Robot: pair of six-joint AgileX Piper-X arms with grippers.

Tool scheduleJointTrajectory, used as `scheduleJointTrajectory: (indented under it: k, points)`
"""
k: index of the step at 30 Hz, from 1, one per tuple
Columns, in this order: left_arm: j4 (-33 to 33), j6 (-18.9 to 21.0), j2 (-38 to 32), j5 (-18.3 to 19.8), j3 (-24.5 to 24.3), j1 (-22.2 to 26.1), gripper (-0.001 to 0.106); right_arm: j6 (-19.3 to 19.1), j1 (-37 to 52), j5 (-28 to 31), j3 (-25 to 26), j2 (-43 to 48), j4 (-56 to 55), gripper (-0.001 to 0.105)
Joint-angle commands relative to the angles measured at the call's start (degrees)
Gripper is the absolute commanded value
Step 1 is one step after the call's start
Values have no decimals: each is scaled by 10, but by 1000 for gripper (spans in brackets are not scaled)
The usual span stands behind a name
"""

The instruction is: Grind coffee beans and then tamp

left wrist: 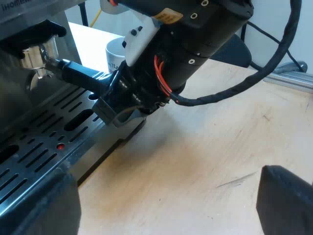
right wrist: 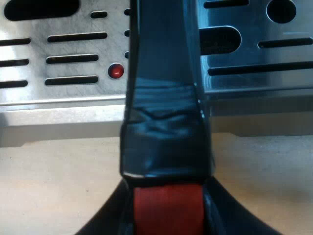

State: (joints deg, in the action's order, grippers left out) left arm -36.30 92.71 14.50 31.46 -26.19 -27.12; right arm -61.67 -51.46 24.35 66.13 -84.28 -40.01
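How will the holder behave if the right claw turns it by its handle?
Probably stiff: the holder is metal and sits locked in the machine, so it may resist. The taped handle looks glossy, so the right claw might slip. Likely heavy at the metal end.

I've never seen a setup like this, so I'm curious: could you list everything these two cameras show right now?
Espresso machine: one, silver metal, beside the table's wood.
Drip tray: one, silver with dark slots and a small red dot, under the holder's handle.
Holder: one, metal with a dark handle ending in red, locked into the machine's front.
Mug: one, white, beyond the handle.
Table: one, pale wood, next to the tray.
Right tool: one, black, shut on the handle near its red end.
Left tool: one, black, open, over the table by the tray.
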Motion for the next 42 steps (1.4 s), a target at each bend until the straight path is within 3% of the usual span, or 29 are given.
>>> scheduleJointTrajectory:
  k: [1, 21, 25, 42]
  points:
    - [2, 5, -3, 4, -1, -2, 79, -14, 0, -14, 4, 0, 11, 0]
    - [2, 5, -3, 4, -1, -2, 79, -14, -2, -9, 4, 0, 12, 0]
    - [2, 5, -3, 4, -1, -2, 79, -14, -21, 30, 4, 12, -20, 0]
    - [2, 5, -3, 4, -1, -2, 79, 3, -48, 42, 4, 24, -57, 0]
